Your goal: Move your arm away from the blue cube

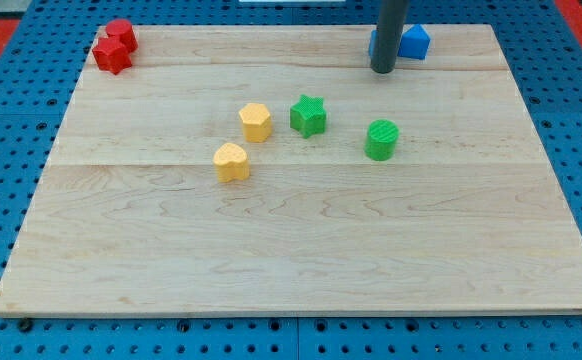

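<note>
A blue triangle [414, 41] sits near the board's top edge, right of centre. A second blue block [374, 43] shows just left of it, mostly hidden behind my rod. My tip [382, 70] rests on the board just below and left of the blue triangle, close to it; I cannot tell if it touches the hidden blue block.
Two red blocks [114, 47] lie together at the top left corner. A yellow hexagon [256, 122] and a yellow heart [232, 161] sit left of centre. A green star [308, 115] and a green cylinder [381, 139] sit below my tip. The wooden board [291, 260] lies on a blue pegboard.
</note>
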Robot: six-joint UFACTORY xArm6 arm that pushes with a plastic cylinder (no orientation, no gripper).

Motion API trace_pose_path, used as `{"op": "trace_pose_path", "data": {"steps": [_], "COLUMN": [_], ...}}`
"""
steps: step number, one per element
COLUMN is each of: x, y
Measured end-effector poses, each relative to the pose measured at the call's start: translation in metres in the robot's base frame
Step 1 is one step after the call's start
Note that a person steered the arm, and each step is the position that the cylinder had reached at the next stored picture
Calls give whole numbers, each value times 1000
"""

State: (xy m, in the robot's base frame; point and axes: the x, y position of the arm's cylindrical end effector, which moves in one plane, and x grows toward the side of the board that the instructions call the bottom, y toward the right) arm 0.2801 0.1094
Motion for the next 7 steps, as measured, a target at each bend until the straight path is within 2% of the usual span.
{"op": "trace_pose_path", "data": {"steps": [3, 7], "x": [3, 4], "y": [-49, -52]}}
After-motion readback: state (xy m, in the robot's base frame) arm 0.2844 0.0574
